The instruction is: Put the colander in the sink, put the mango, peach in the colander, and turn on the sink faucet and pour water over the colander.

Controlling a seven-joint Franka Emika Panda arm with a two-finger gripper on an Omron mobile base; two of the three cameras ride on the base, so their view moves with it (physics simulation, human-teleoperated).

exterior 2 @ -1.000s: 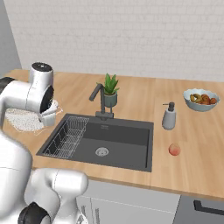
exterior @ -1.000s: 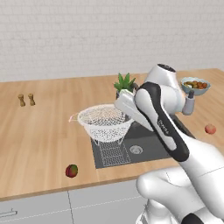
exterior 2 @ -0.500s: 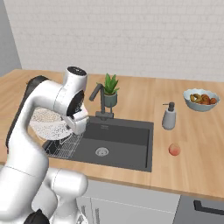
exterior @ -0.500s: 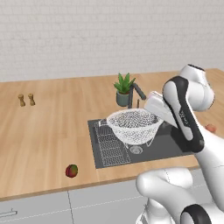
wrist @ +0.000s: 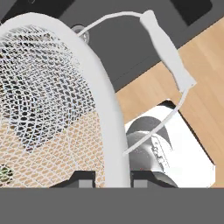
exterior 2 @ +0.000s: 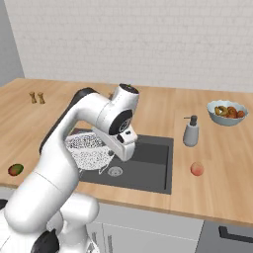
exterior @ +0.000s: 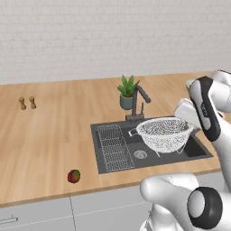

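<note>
My gripper (wrist: 113, 177) clamped on colander (exterior: 165, 134) rim, bowl hanging over sink (exterior: 110, 158) basin. White wire mesh, round, thin loop handle; sink dark grey w/ ribbed drainboard.

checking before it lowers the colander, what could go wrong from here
1. The gripper pinches only the rim of the colander, which hangs tilted over the sink; it may swing or slip.
2. The faucet stands just behind it; drifting back could knock the spout.
3. Released tilted, it may land skewed.
</note>
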